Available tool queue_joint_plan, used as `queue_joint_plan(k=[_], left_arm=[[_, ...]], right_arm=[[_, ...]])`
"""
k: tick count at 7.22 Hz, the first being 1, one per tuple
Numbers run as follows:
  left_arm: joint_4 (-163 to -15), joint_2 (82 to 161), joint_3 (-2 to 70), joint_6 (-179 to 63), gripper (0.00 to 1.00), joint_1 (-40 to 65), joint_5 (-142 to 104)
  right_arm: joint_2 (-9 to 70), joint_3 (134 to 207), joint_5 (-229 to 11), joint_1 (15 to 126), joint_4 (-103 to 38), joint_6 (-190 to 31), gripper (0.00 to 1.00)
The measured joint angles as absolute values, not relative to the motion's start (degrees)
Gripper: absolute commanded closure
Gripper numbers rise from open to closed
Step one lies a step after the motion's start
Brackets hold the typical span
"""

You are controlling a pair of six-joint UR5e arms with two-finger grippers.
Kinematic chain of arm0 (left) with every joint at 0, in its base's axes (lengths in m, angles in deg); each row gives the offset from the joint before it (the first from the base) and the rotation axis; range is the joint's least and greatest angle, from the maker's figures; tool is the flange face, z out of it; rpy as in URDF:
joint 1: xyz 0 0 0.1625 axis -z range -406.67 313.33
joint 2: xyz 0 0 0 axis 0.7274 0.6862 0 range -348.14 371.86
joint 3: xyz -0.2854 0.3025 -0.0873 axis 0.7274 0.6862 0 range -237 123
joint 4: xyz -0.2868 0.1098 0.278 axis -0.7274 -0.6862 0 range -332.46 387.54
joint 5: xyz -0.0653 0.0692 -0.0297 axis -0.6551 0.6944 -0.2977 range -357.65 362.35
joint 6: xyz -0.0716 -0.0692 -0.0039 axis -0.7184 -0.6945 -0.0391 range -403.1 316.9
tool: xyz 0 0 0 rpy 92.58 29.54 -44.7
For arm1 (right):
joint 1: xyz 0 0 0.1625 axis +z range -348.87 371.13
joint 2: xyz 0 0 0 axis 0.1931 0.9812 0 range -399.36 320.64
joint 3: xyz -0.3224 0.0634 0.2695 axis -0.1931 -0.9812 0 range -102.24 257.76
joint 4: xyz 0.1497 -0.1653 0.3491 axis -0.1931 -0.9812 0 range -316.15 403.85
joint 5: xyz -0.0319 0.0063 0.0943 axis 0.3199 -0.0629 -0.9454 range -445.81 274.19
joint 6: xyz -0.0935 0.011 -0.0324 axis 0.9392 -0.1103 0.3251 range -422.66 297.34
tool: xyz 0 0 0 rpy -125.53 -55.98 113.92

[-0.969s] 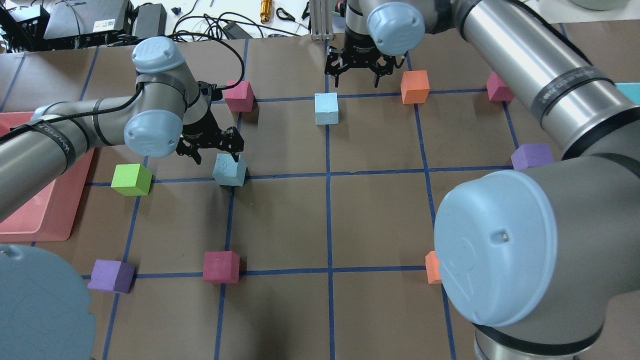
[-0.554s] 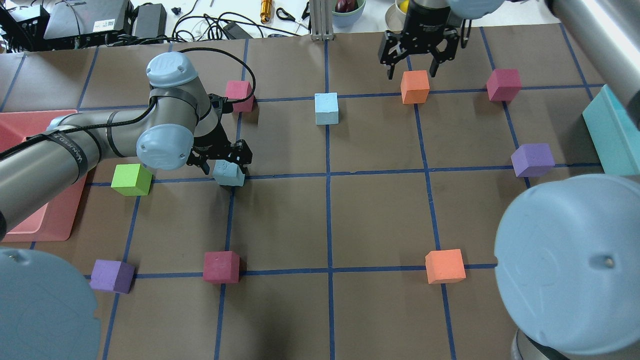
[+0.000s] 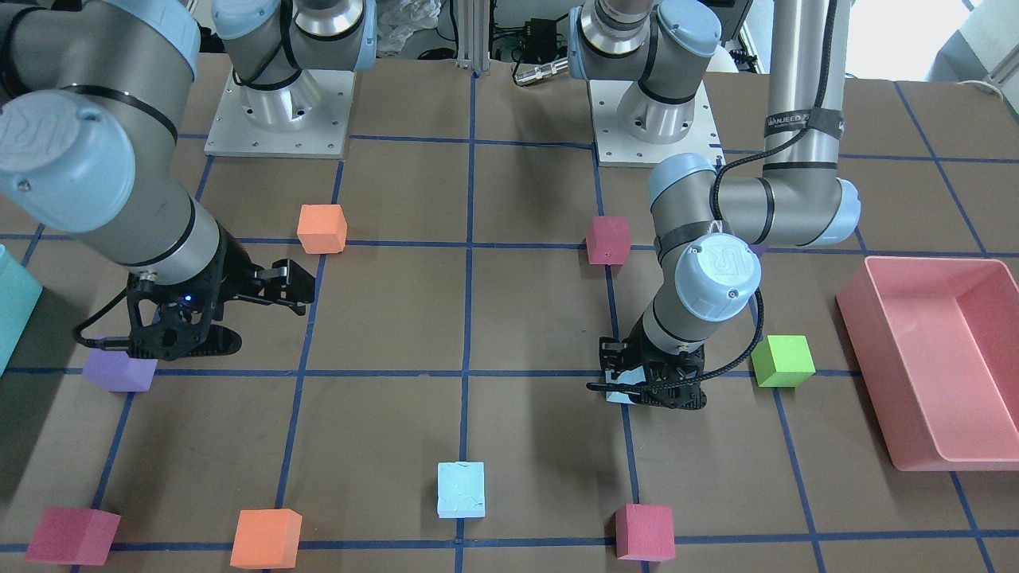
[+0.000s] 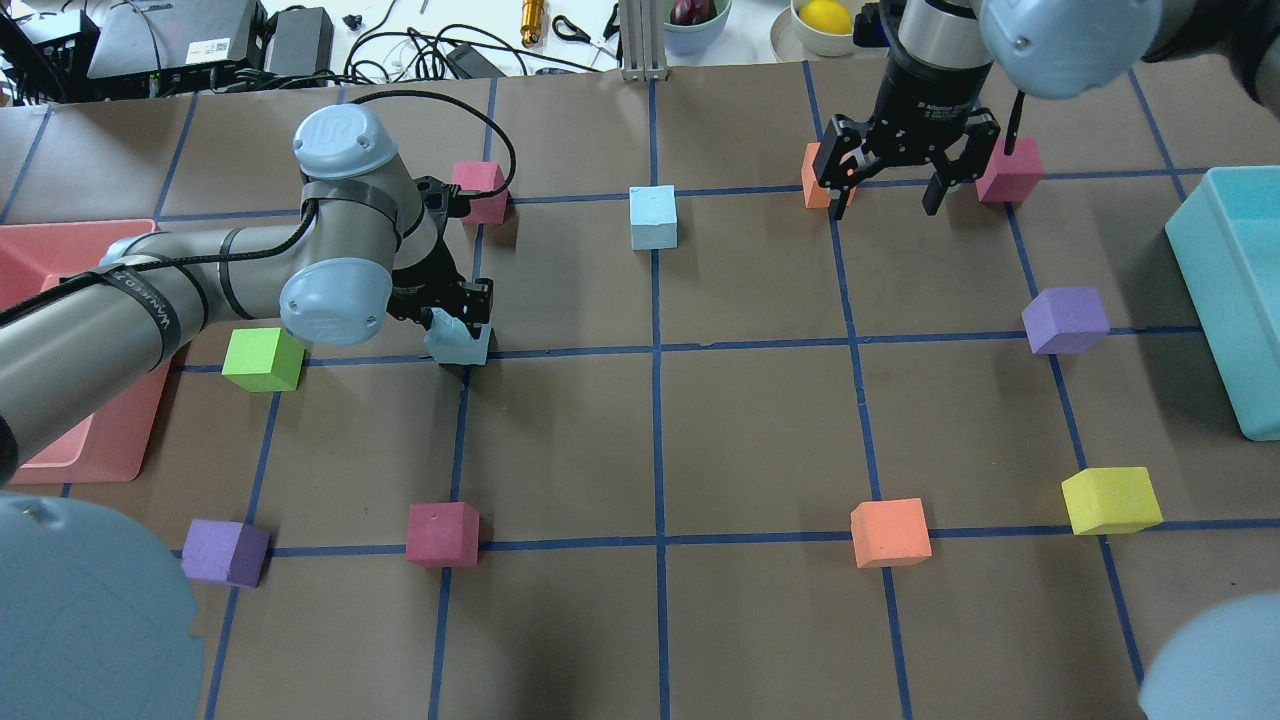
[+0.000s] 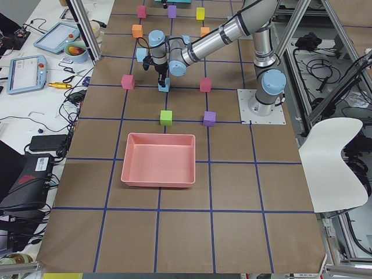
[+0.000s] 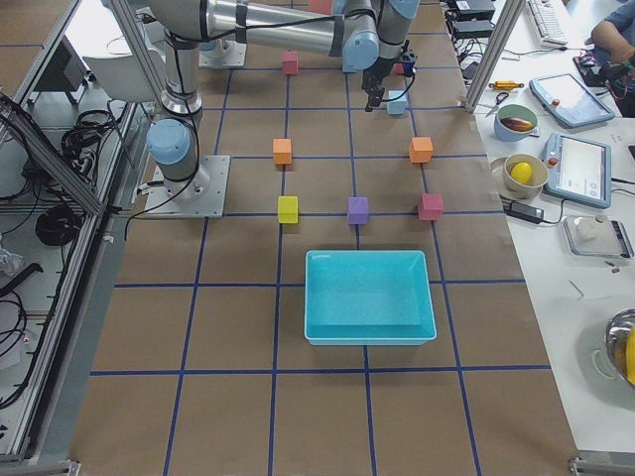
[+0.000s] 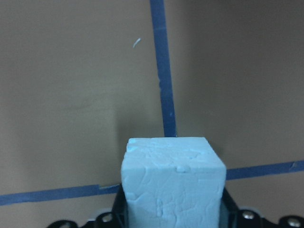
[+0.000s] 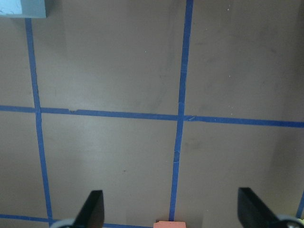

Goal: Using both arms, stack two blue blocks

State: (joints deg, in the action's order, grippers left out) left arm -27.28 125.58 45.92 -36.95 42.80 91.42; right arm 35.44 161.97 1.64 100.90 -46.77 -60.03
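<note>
One pale blue block [image 4: 460,347] sits on a tape crossing at the left. My left gripper [image 4: 455,318] is down over it with the jaws shut on its sides. The left wrist view shows this block [image 7: 173,183] filling the gap between the fingers. In the front view it is mostly hidden under the gripper [image 3: 645,387]. The second blue block [image 4: 653,216] stands alone at the far centre; it also shows in the front view [image 3: 461,489]. My right gripper [image 4: 888,195] is open and empty, held between an orange cube [image 4: 812,172] and a magenta cube [image 4: 1012,170].
A pink tray [image 4: 100,228] lies at the left edge and a teal bin [image 4: 1235,280] at the right edge. A green cube [image 4: 262,358] sits close to the left gripper. A magenta cube [image 4: 478,190], a purple cube [image 4: 1066,320], a yellow cube [image 4: 1110,500] and another orange cube [image 4: 890,532] are scattered about.
My left gripper came down around the near blue block and closed on it. My right arm swung right, away from the far blue block, to between the orange and magenta cubes.
</note>
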Motion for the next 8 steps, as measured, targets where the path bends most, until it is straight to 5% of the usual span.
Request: queue_joint_plan(k=[3,8], left_arm=[[-35.1,127.3,32.4,-45.7,1.00,44.3,87.0],[-40.7,142.6,6.5,-61.9,1.00,54.3,85.0]], right_arm=[[40.9,170.7,4.3,101.1,-48.9,-64.3,0.00],[52.9,173.5,4.4,101.2,-45.4,-64.6,0.00]])
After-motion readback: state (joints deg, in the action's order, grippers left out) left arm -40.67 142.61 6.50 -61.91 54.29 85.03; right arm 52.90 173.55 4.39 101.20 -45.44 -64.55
